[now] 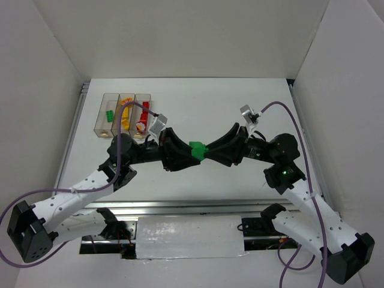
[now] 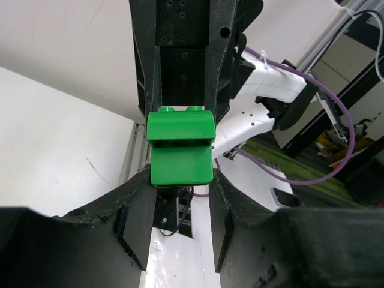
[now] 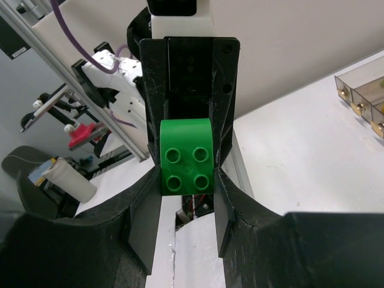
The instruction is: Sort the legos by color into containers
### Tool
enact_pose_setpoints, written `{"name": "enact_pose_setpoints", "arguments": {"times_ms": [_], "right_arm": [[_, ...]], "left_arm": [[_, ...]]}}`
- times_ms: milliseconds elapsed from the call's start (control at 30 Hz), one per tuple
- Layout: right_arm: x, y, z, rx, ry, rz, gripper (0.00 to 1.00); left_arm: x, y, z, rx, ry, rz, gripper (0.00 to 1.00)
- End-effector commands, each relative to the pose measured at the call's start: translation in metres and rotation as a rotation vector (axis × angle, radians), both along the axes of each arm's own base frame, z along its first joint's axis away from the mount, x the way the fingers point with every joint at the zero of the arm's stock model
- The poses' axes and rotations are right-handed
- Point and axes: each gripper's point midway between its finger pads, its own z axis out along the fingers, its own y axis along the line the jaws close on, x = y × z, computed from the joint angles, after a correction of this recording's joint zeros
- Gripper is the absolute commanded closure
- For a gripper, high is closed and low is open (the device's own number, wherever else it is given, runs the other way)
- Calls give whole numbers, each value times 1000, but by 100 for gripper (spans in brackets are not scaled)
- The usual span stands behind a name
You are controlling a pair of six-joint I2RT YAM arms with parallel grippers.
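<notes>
My left gripper and right gripper meet in mid-air, jaws narrow, both pinching the rounded green plastic lego brick. I'd confirm the left grip is firm before opening the right. The clear plastic containers wait far left.

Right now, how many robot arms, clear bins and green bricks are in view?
Robot arms: 2, left arm and right arm
Clear bins: 3
Green bricks: 2, the held green brick between left gripper and right gripper, and the binned green brick in the leftmost bin
Total: 7
</notes>
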Motion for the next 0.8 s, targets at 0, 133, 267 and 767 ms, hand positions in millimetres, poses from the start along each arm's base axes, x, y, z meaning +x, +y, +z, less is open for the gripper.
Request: {"name": "enact_pose_setpoints", "arguments": {"times_ms": [0, 133, 267, 767], "right_arm": [[4, 1, -6, -22, -19, -19, 100], [14, -2, -10, -39, -5, -90, 100], [22, -6, -12, -67, -15, -148, 100], [59, -45, -15, -99, 27, -433, 100]], "left_arm": [[3, 4, 34, -39, -98, 58, 92], [12, 4, 25, 15, -91, 105, 100], [12, 7, 22, 22, -100, 109, 100], [105, 103, -29, 226, 113, 495, 100]]}}
